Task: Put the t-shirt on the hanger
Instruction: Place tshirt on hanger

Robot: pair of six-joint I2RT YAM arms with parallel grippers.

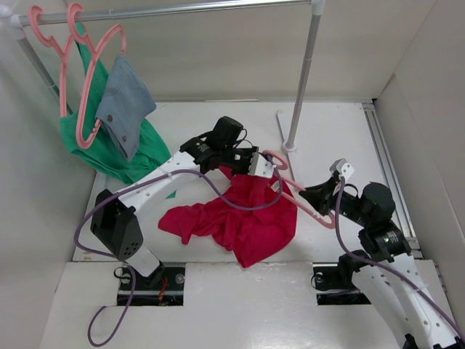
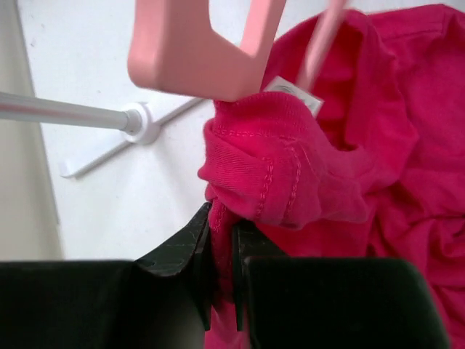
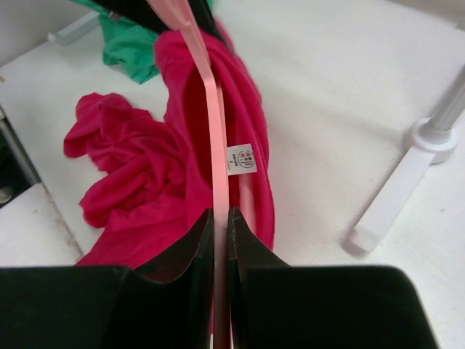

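Observation:
The crimson t-shirt (image 1: 247, 218) lies crumpled mid-table, its neck end lifted. My left gripper (image 1: 256, 169) is shut on the shirt's collar hem (image 2: 221, 225), with the white neck label (image 2: 294, 92) just beyond. The salmon-pink hanger (image 1: 294, 190) runs from the collar toward my right gripper (image 1: 314, 195), which is shut on one of its thin bars (image 3: 219, 218). In the right wrist view the bar passes into the shirt's neck opening (image 3: 218, 94) beside the label (image 3: 241, 159). The hanger's hook (image 2: 203, 51) looms above the collar in the left wrist view.
A clothes rail (image 1: 174, 9) spans the back on a white post (image 1: 301, 80) with a base foot (image 3: 407, 182). Two other pink hangers (image 1: 91, 80) hold a green garment (image 1: 123, 153) and a grey-blue one (image 1: 127, 98) at back left. Walls enclose the table.

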